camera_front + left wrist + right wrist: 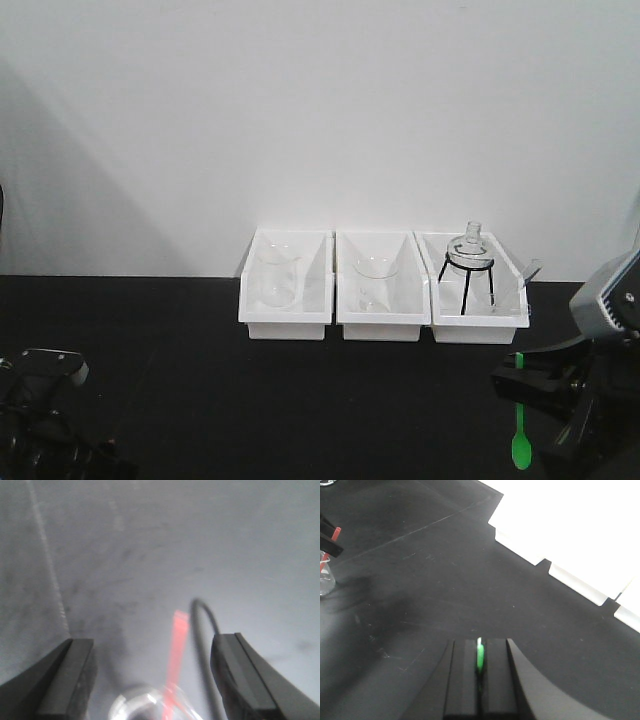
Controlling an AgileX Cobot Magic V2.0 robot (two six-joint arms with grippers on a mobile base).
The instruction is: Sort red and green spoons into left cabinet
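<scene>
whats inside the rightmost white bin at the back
A glass flask sits on a black wire stand in the rightmost white bin. A clear item leans at its right end, too faint to name. The front wall hides the bin floor.

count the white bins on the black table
3, side by side in a row against the wall: left bin, middle bin, right bin. None look hidden from the front view.
</scene>
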